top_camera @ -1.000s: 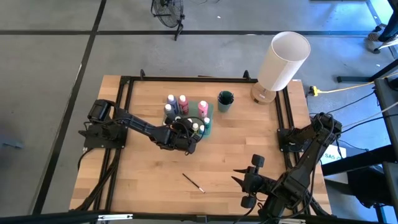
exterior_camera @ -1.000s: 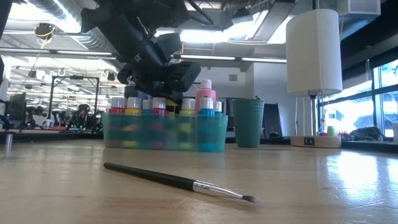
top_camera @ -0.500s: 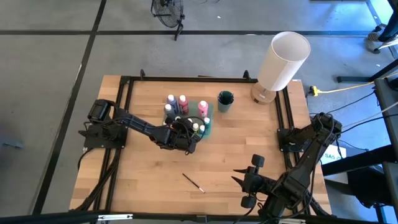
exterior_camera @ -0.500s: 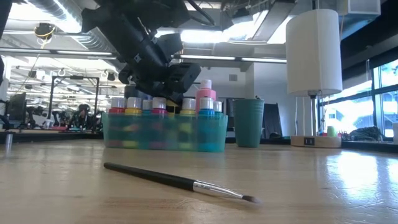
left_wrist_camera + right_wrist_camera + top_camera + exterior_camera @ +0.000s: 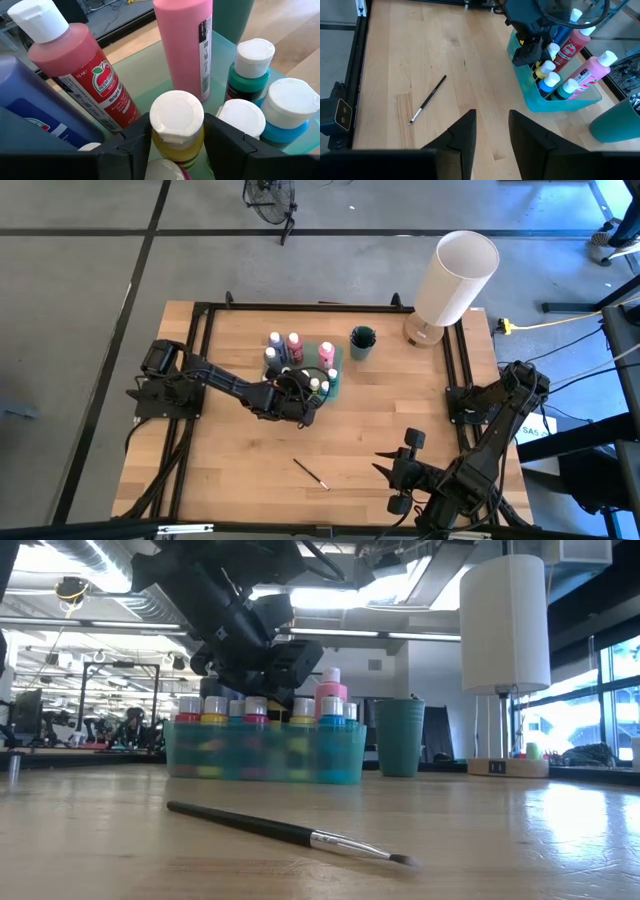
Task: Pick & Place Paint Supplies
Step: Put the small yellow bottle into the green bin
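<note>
The left gripper [image 5: 176,137] hangs over the teal tray [image 5: 330,375], its fingers either side of a yellow bottle [image 5: 177,127] standing inside among the other bottles; whether they pinch it or only flank it I cannot tell; the slanted reach likely keeps clear of neighbouring caps. One brush [image 5: 311,474] lies loose on the table [image 5: 230,450], at about five o'clock from the tray. The right gripper [image 5: 490,132] waits near the front edge, fingers slightly apart, holding nothing.
</note>
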